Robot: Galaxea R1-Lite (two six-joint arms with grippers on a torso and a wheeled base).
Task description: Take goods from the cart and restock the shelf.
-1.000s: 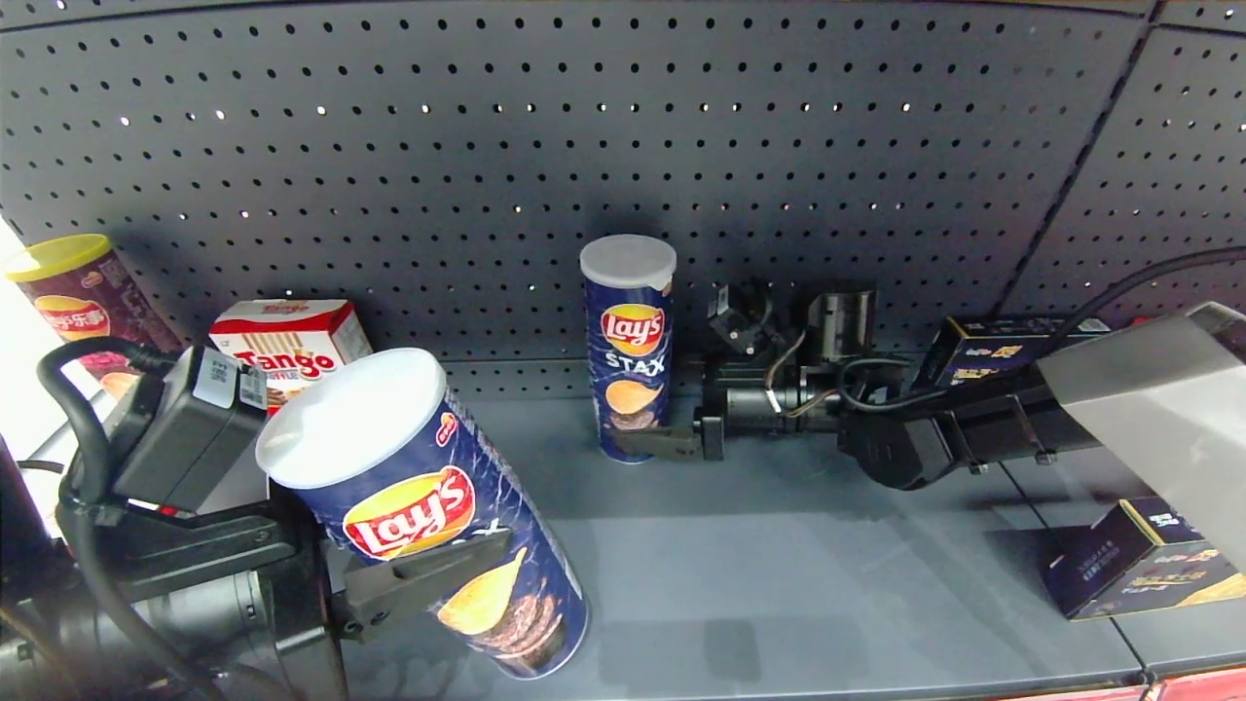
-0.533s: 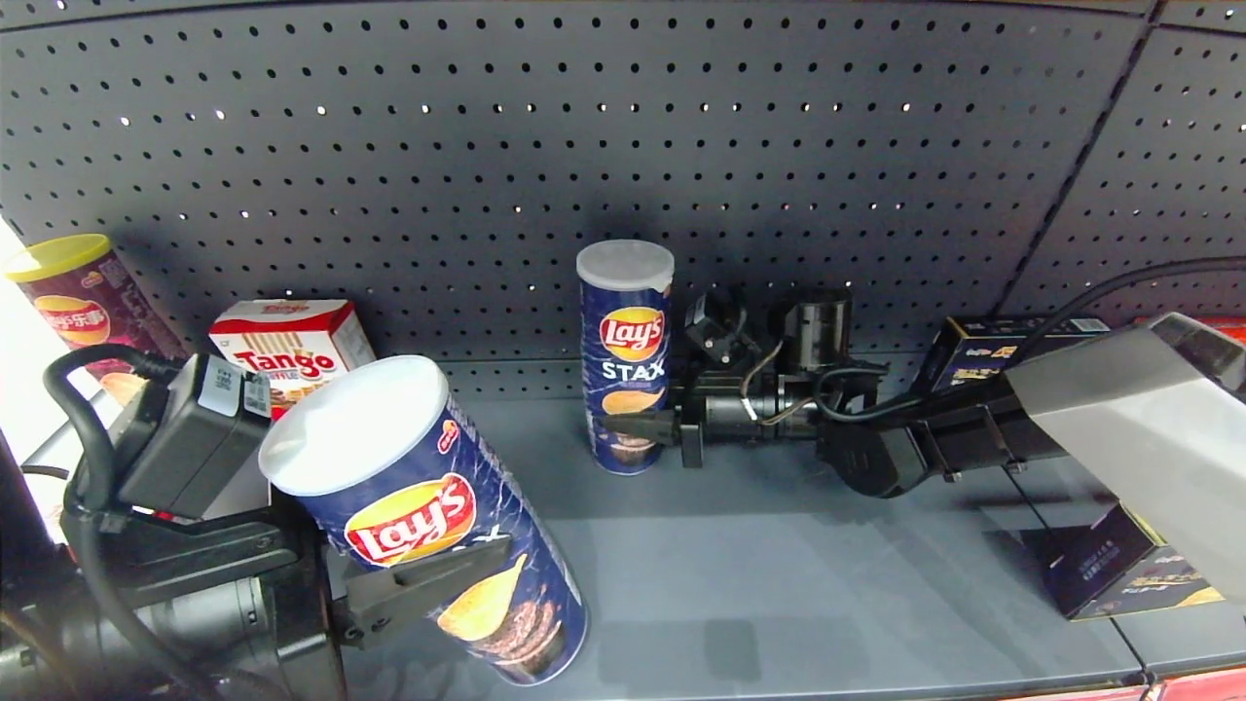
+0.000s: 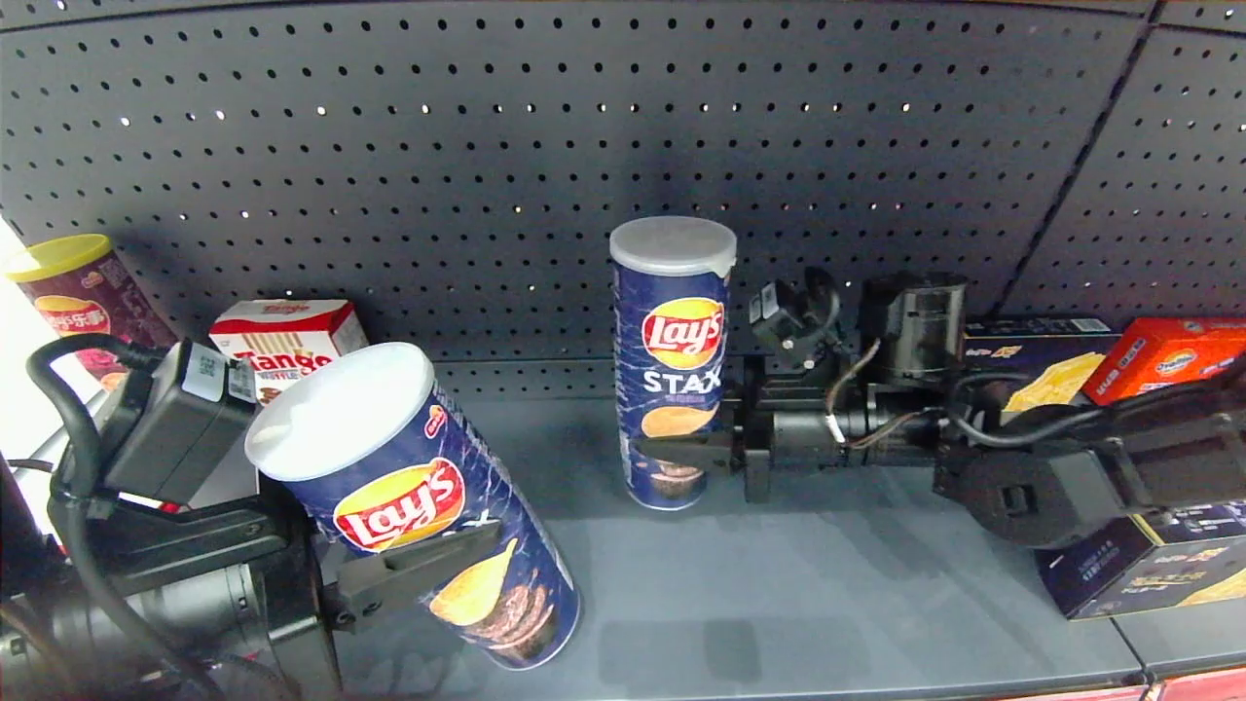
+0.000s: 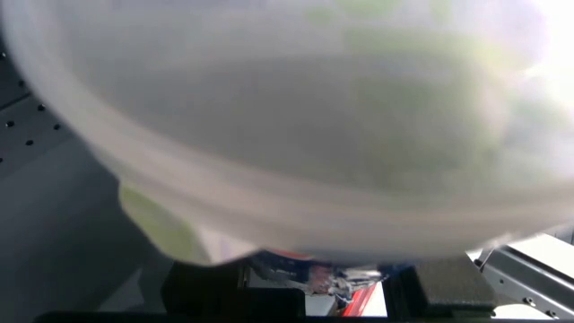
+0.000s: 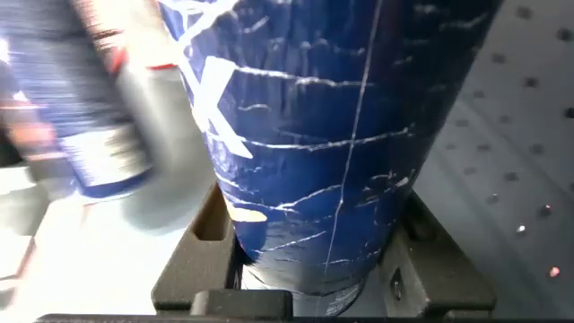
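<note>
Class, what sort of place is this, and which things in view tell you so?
Probably a shop aisle or a mock-up of one: a pegboard-backed shelf, an upright chip can and a tilted chip can, and boxed snacks like the wafer box.

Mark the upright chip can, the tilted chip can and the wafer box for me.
upright chip can (image 3: pixel 672 375), head view, middle of its blue label.
tilted chip can (image 3: pixel 399 503), head view, the logo on its side.
wafer box (image 3: pixel 290 362), head view, its front face.

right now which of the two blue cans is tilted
The left can, held in the left gripper, leans over with its lid toward the left. The right can, in the right gripper, is upright.
</note>
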